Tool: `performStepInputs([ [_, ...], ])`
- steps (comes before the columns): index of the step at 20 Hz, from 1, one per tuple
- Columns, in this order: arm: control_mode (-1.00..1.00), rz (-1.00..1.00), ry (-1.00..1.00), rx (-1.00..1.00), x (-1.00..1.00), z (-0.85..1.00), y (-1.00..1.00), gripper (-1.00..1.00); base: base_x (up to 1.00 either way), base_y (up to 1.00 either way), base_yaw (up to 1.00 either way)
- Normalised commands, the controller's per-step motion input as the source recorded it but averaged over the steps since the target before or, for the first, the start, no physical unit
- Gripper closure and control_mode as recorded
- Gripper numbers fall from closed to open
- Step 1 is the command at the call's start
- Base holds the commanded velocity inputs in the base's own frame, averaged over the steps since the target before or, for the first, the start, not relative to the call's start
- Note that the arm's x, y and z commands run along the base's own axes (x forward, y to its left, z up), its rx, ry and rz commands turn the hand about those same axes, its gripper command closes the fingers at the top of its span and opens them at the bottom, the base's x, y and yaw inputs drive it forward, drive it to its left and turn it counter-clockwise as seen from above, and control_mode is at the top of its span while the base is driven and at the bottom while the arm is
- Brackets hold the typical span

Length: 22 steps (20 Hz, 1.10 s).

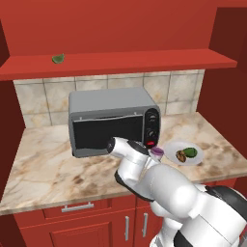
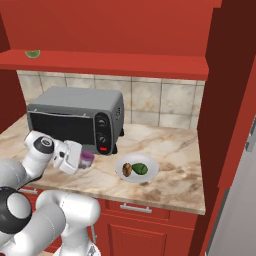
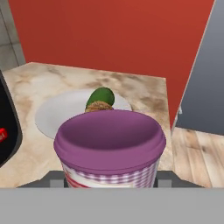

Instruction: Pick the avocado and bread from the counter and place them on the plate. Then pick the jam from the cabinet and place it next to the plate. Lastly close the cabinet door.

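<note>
Purple-lidded jam (image 3: 109,148) sits gripped in the end effector (image 2: 82,161), partly closed around it, hovering left of the plate (image 2: 150,162) holding avocado (image 2: 140,169) and bread (image 2: 127,170). Lowering too near could knock the plate's rim or tip the jar on the worktop (image 2: 170,145).

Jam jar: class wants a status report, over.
Hand shut on the jam, held above the counter. Avocado and bread on the plate. Toaster oven close beside the hand.

avocado (image 2: 140,169) right of bread (image 2: 127,169) on plate (image 2: 150,161); jam (image 2: 86,158) between toaster oven (image 2: 75,119) and plate.
</note>
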Motion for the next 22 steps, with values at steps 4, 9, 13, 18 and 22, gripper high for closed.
performStepInputs([
  [4, -1.0, 0.0, 0.0, 0.05, 0.0, -0.14, -0.09, 1.0, 0.0, 0.0, 0.0],
  [9, -1.0, 0.0, 0.0, 0.04, 0.0, -0.15, -0.03, 1.0, 0.0, 0.0, 0.0],
  [13, -1.0, 0.0, 0.0, 0.02, 0.0, -0.12, 0.0, 1.0, 0.0, 0.0, 0.0],
  [18, -1.0, 0.0, 0.0, 0.02, 0.02, -0.11, 0.0, 1.0, 0.0, 0.0, 0.0],
  [22, -1.0, 0.0, 0.0, 0.03, 0.09, -0.09, 0.0, 1.0, 0.0, 0.0, 0.0],
])
